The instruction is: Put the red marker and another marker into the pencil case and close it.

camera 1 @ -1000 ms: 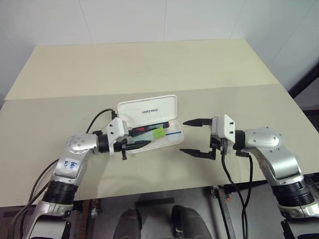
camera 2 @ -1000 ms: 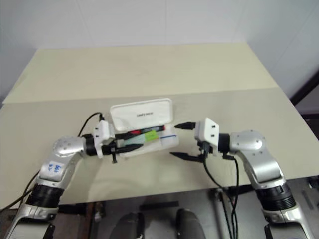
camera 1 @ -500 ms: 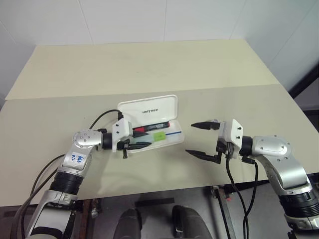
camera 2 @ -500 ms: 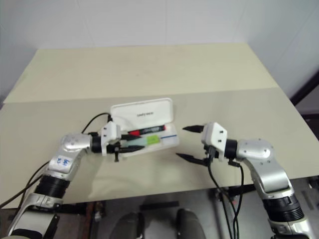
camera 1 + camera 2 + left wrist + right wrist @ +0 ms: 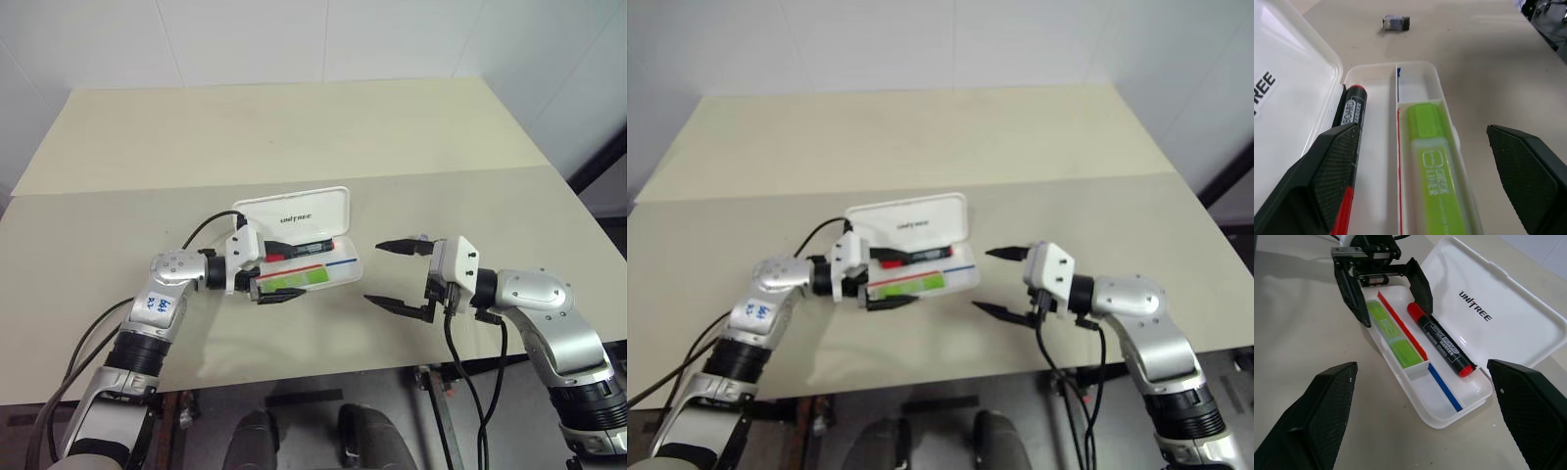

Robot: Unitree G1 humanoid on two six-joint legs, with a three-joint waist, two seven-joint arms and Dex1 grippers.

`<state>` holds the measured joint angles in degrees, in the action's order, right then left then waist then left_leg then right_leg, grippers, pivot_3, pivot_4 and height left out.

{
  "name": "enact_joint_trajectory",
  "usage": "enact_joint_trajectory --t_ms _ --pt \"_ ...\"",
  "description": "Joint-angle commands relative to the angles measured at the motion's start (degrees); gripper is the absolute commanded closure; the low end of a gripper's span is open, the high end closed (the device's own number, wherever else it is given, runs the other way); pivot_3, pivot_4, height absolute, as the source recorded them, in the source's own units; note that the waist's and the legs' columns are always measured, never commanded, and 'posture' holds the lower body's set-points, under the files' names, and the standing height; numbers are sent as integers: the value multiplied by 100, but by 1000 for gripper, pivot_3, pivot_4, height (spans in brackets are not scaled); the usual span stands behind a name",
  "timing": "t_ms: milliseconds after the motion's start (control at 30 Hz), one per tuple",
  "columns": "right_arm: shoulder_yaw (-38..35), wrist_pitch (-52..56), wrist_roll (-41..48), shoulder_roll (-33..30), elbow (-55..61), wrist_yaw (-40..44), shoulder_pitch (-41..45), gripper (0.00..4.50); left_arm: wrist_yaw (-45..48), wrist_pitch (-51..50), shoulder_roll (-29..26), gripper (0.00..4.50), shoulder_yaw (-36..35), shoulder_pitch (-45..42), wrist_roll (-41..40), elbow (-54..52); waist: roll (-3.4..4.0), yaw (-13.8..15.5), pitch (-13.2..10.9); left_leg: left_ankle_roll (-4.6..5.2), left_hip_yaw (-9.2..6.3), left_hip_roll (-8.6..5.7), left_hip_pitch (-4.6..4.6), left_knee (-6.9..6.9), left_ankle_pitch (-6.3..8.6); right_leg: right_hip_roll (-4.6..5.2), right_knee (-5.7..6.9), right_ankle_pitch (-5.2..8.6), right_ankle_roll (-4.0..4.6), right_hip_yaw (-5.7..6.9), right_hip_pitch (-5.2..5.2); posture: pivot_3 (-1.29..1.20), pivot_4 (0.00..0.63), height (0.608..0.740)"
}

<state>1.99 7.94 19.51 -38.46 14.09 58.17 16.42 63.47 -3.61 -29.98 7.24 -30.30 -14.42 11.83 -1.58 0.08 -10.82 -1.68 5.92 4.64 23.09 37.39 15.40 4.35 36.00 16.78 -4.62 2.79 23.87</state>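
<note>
The white pencil case lies open near the table's front, its lid standing up behind the tray. The red marker with its black section rests in the rear compartment. In the front compartment lies the light green marker, free of any grip. My left gripper is open at the tray's left end, its fingers spread to either side of the tray. My right gripper hangs open just off the case's right end, empty.
A small grey-blue object sits on the table beyond the case's right end, close to my right gripper. The beige tabletop stretches far behind the case, with a seam across it. The front edge is near both arms.
My left gripper has opened and let go of the green marker, which now lies flat in the front compartment. The right arm shifted right and slightly down a second ago, then held still.
</note>
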Motion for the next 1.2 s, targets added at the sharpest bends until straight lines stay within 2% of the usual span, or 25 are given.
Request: enact_joint_trajectory --t_ms 33,133,267,433,600,733,967,1067,1200 --pt "-159 86 15 51 165 -252 32 0 43 -9 -2 24 -134 101 -175 -283 0 -1 0 0 0 0 0 0 0 0 0 0 0 0 0 0 150 740" --pt "-337 492 -65 283 64 -999 122 0 101 67 -37 24 -208 222 -252 -371 -1 -4 1 0 -1 0 0 1 0 0 1 0 0 0 -1 0 150 740" --pt "-840 1189 -292 878 -339 -2590 275 0 265 131 -100 24 -359 333 -449 -495 -3 -13 2 -8 -2 0 0 6 -5 1 7 0 1 -2 -1 0 150 740" --pt "-1235 1526 -698 1444 -605 -3985 250 0 473 -2 -269 24 -588 445 -698 -755 -3 -14 3 -7 -3 1 0 0 -6 2 5 0 1 -2 0 0 150 740" --pt "-1158 1623 -939 1767 -803 -4455 245 0 511 -259 -495 24 -832 476 -948 -1103 -3 -31 3 -5 -1 0 1 -6 -5 2 1 0 1 -4 0 0 150 740" --pt "-1258 1790 -806 2046 -922 -4666 274 0 447 -447 -610 24 -953 471 -1075 -1339 -3 -35 3 -1 -1 0 -1 -7 -4 1 3 0 1 -5 0 0 150 740" --pt "-1110 2008 -773 2300 -1168 -4620 178 0 253 -673 -716 24 -1106 554 -1119 -1669 -2 -34 3 0 -1 0 -1 -9 -4 0 3 0 1 -7 0 0 150 740" --pt "-1099 1776 -968 2273 -1634 -4676 139 663 172 -729 -754 0 -1138 575 -1137 -1767 -3 -36 3 1 -1 0 0 -10 -4 0 0 0 1 -7 0 0 150 740" --pt "-1064 1615 -997 2205 -1885 -4652 190 2093 98 -816 -835 0 -1211 554 -1166 -1874 -6 -27 5 5 -3 -1 -5 -5 -5 1 0 -2 -2 -8 -9 0 150 740"
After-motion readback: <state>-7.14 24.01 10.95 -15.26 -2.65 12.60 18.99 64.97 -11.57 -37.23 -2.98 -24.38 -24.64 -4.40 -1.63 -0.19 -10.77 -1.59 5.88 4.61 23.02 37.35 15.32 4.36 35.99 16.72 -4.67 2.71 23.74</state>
